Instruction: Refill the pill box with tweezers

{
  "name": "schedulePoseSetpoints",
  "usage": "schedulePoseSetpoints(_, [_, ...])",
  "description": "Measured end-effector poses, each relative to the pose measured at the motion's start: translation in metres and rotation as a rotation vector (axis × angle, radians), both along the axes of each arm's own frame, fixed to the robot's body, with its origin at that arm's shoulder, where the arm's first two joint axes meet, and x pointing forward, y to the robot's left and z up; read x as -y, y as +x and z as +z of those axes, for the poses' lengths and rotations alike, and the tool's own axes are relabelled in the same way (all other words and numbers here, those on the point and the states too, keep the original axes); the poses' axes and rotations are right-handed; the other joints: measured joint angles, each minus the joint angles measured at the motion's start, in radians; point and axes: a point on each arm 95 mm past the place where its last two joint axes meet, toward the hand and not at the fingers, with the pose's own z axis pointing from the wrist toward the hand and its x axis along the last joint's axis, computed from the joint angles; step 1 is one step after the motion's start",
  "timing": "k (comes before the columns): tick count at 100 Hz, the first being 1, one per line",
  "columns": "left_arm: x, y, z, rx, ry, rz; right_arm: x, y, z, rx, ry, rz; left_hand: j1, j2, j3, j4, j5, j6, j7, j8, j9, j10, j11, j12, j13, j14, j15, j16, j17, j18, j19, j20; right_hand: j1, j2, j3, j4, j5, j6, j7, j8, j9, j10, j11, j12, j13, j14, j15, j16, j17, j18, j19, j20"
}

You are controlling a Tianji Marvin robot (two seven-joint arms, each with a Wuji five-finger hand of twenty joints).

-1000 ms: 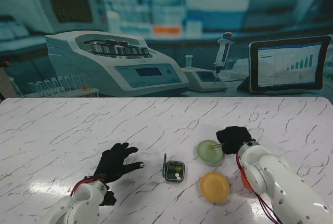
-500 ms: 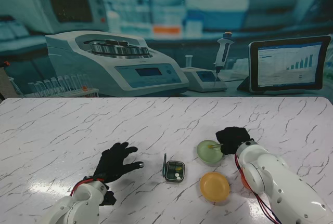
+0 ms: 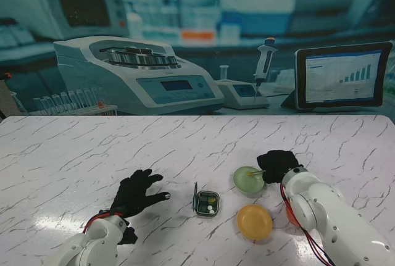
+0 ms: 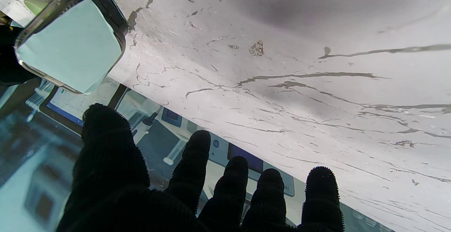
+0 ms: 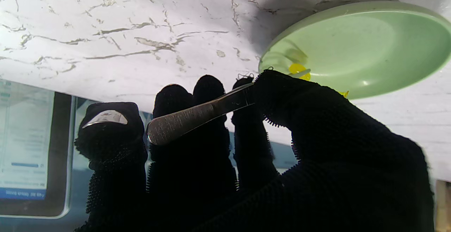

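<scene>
The small square pill box (image 3: 207, 203) lies open on the marble table, its lid (image 3: 195, 197) standing upright, a few pills inside. The lid (image 4: 70, 42) also fills a corner of the left wrist view. My right hand (image 3: 277, 165) is shut on metal tweezers (image 5: 197, 114). Their tips reach into the green dish (image 3: 249, 179), at a yellow pill (image 5: 298, 70) near the dish's rim (image 5: 356, 84). My left hand (image 3: 137, 193) hovers open above the table to the left of the pill box, fingers (image 4: 197, 168) spread, holding nothing.
An orange dish (image 3: 254, 221) sits nearer to me than the green one, beside my right forearm. A centrifuge (image 3: 136, 71), a pipette on its stand (image 3: 264, 62) and a tablet screen (image 3: 343, 76) are only printed on the backdrop behind the table.
My right hand shifted slightly left half a second ago and has come back to about where it was. The left hand and pill box have not moved.
</scene>
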Motion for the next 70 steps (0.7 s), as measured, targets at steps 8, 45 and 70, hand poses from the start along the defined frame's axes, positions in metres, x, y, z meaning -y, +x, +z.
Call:
schedulePoseSetpoints(8, [0.000,0.000,0.000,0.001,0.002,0.000,0.000,-0.003,0.004,0.007,0.005,0.008,0.000,0.000,0.000,0.000,0.000,0.000,0.000,0.000,0.000,0.000,0.000,0.000,0.000,0.000,0.000,0.000,0.000,0.000,0.000,0.000,0.000,0.000,0.001,0.000,0.000,0.000,0.000,0.001,0.000,0.000,0.000,0.000,0.000,0.000,0.000,0.000,0.000,0.000,0.000,0.000])
schedulePoseSetpoints(45, [-0.001,0.000,0.000,0.008,0.006,-0.008,-0.016,-0.024,0.026,0.041,0.024,0.109,0.000,0.000,0.000,0.000,0.000,0.000,0.000,0.000,0.000,0.000,0.000,0.000,0.000,0.000,0.000,0.000,0.000,0.000,0.000,0.000,0.000,0.000,0.001,0.000,0.000,0.000,0.000,0.002,0.000,0.000,0.000,0.000,0.000,0.000,0.000,0.000,0.001,0.000,0.000,0.000])
schedulePoseSetpoints(70, [-0.001,0.000,0.000,0.014,0.007,-0.012,-0.037,-0.037,0.030,0.045,0.048,0.189,0.000,0.000,0.000,0.000,0.000,0.000,0.000,0.000,0.000,0.000,0.000,0.000,0.000,0.000,0.000,0.000,0.000,0.000,0.000,0.000,0.000,0.000,0.001,0.000,0.000,0.000,0.000,0.002,0.000,0.000,0.000,0.000,0.000,0.000,0.000,0.000,0.001,0.000,0.000,0.000])
